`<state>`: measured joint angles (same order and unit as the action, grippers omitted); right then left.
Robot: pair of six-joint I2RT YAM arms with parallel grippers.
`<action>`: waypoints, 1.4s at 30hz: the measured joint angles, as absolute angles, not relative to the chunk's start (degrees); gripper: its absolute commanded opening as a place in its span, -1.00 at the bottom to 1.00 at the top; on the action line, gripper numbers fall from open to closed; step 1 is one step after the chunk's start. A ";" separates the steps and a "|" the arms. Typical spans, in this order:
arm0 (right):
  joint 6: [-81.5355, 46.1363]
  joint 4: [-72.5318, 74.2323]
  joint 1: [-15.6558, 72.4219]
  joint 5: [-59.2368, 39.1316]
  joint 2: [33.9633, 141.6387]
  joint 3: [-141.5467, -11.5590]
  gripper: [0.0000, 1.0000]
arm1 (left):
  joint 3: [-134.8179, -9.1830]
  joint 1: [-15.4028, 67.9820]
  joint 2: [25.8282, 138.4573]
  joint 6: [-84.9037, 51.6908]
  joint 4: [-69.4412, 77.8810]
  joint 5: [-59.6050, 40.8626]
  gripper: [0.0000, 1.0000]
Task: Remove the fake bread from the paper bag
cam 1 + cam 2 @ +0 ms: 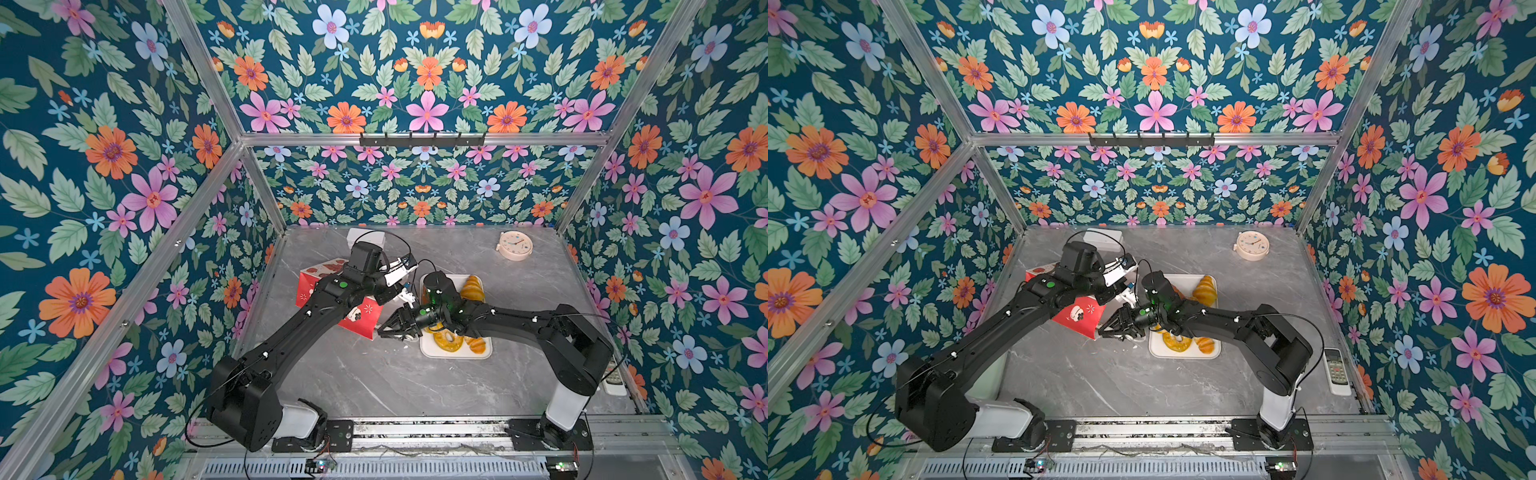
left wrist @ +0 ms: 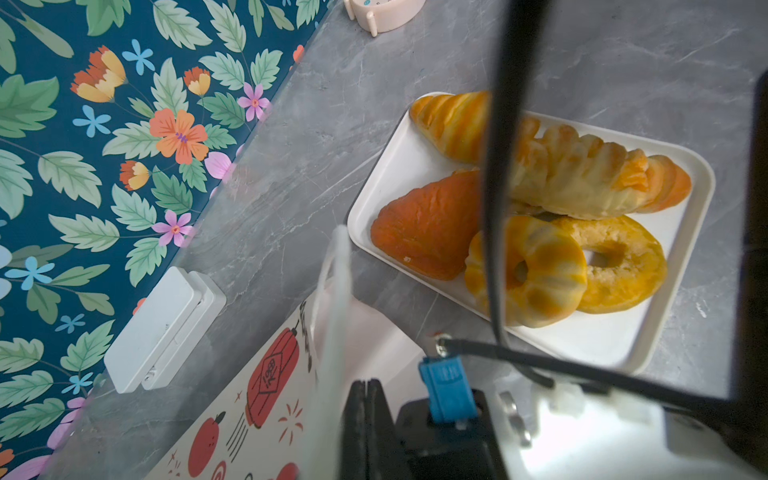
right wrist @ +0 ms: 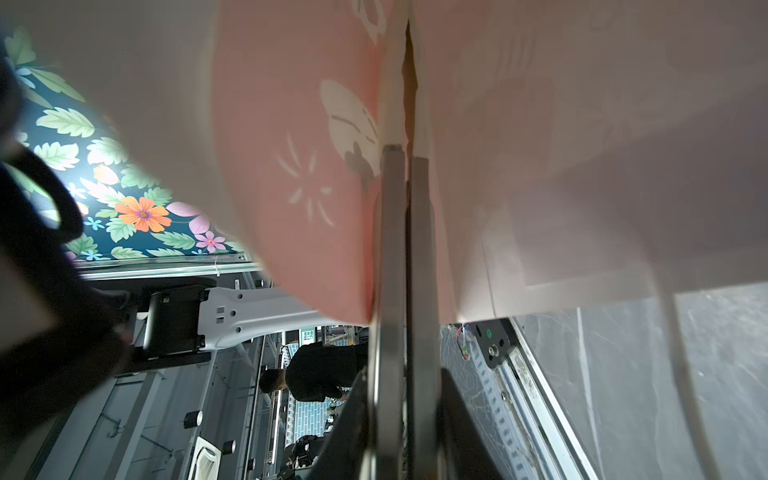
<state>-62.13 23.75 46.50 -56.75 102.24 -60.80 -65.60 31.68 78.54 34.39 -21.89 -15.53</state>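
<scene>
Emptying looks almost finished, so I judge the care now is in handling the paper bag (image 1: pixel 361 313) without tearing it. The left hand (image 2: pixel 365 415) should keep the rim steady. The right hand (image 1: pixel 392 328) should move its side slowly, so that any piece inside slides toward the white tray (image 1: pixel 428 353) and not onto the bare surface (image 1: pixel 374 382). Whether something is left inside, I cannot see.

The bag lies tilted toward the left edge of the surface. The fake bread (image 1: pixel 473 289) that is visible lies on the tray near the centre.

The left arm reaches far forward over the bag. Its hand is closed tight at the rim, beside a white cord handle (image 2: pixel 330 266); I cannot confirm paper between the fingers. The right arm bends inward across the tray, with its hand closed on a fold of the bag's paper.
</scene>
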 measured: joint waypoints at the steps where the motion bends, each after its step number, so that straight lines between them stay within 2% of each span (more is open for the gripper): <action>1: -61.47 22.92 46.50 -56.58 102.15 -60.80 -1.00 | -64.99 31.68 78.06 34.39 -21.43 -15.53 -1.00; 15: -42.76 -4.40 47.09 -37.80 98.98 -63.42 -1.00 | -41.01 31.77 57.54 33.01 -7.60 -14.37 -1.00; 24: -38.96 -9.47 47.29 -29.63 95.88 -61.49 -1.00 | -34.00 31.75 46.63 30.63 -4.93 -13.65 -1.00; 30: -37.52 -10.72 47.77 -26.70 95.88 -62.85 -1.00 | -32.49 31.75 44.69 29.89 -5.21 -14.79 -1.00; 35: -36.23 -11.27 48.88 -25.04 97.69 -66.11 -0.88 | -31.18 31.75 43.57 29.67 -5.17 -15.05 -1.00; 42: -34.89 -11.27 49.71 -23.55 101.41 -67.59 -0.61 | -30.28 31.75 43.86 29.45 -5.08 -15.05 -1.00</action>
